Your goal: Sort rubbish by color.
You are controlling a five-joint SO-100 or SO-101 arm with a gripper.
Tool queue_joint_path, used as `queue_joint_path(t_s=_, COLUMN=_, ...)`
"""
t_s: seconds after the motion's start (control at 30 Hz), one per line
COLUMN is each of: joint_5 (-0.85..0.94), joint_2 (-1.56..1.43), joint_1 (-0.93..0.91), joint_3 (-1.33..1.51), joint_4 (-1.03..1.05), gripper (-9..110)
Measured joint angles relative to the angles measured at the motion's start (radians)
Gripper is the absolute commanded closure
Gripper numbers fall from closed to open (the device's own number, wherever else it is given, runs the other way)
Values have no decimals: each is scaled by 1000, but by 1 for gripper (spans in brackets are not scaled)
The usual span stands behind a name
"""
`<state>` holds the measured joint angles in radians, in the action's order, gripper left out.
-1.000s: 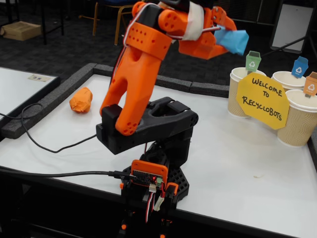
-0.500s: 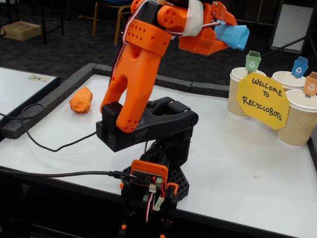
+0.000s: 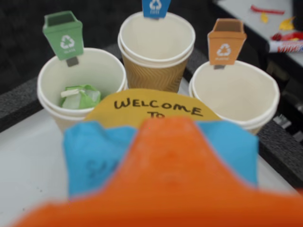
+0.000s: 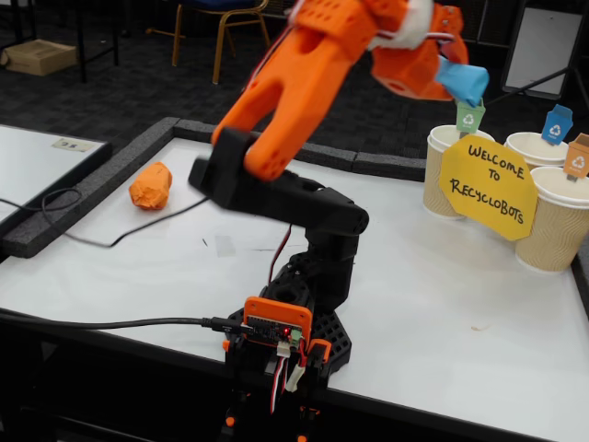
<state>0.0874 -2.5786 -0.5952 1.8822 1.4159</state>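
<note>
The light blue paper wad [image 4: 463,81] is clamped in the gripper [image 4: 451,69], held in the air above the table [image 4: 442,276], just above the left cup in the fixed view. In that view its long axis runs down and to the right, toward the cups. In the wrist view the wad [image 3: 94,156] spreads wide across the frame behind the blurred orange jaw, its long axis running left to right.

The light green paper wad [image 3: 80,97] lies inside the left paper cup [image 3: 57,90], the one bearing the green bin tag [image 3: 64,35]. The middle cup [image 3: 156,40], with the blue tag [image 3: 155,7], and the right cup [image 3: 236,94], with the orange tag [image 3: 226,41], show bare interiors. A yellow "Welcome to Recyclobots" sign [image 4: 488,187] stands in front of the cups.

The orange paper wad [image 4: 150,186] lies on the table well to the left in the fixed view, near the dark foam border [image 4: 83,189], its long axis roughly upright in the picture. A black cable [image 4: 83,241] trails across the table beside it.
</note>
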Motion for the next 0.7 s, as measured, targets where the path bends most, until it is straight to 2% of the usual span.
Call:
queue_joint_path(t_s=0.43, joint_5=0, joint_2=675, joint_1=0, joint_3=-413, joint_4=-106, gripper=101)
queue_joint_path(t_s=0.7, joint_5=0, joint_2=959, joint_1=0, joint_3=-658, joint_4=-106, gripper=101)
